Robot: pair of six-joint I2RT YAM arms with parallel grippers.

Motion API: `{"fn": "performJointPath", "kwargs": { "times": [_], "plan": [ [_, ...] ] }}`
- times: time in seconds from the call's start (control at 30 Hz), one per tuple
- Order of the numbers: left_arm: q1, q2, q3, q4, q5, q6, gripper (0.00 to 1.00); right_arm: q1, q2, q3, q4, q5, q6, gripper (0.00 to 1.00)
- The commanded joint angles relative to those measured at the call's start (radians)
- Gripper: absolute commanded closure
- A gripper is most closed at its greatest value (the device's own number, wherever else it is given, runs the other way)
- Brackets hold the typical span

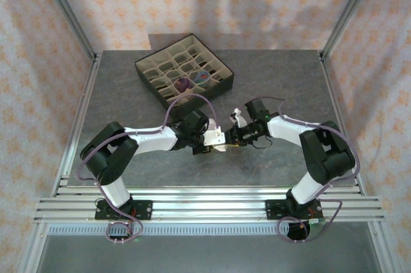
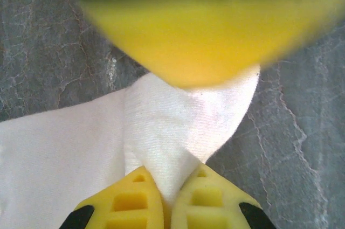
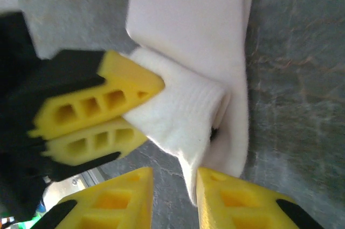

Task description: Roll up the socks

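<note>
1. Closest to us, our left gripper (image 2: 171,183) is clenched on a raised fold of the white sock (image 2: 178,126), which lies on the table (image 1: 128,112) just on the near side of the compartment box (image 1: 218,87).
2. We judge the sock light, soft and limp. It will slump unless pinched through a doubled fold.
3. Right of that pinch, our right gripper (image 3: 175,180) stands partly parted, the sock's loose edge hanging between its jaws, seemingly ungripped.
</note>
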Motion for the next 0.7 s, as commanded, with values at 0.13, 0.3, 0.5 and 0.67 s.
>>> {"fn": "performJointPath", "kwargs": {
  "times": [0.13,0.3,0.5,0.67],
  "plan": [
    [-0.030,-0.025,-0.047,-0.001,0.010,0.056,1.00,-0.035,0.023,0.095,-0.018,-0.006,0.046,0.78],
    [-0.045,-0.021,-0.036,0.005,0.017,0.065,1.00,0.041,0.137,0.179,-0.011,-0.009,0.049,0.82],
    [-0.059,-0.045,-0.030,-0.014,0.020,0.055,1.00,0.071,0.306,0.215,0.069,0.036,0.141,0.89],
    [-0.059,-0.077,-0.054,-0.037,0.032,0.013,1.00,0.062,0.393,0.221,0.085,0.108,0.200,0.93]
  ]
}}
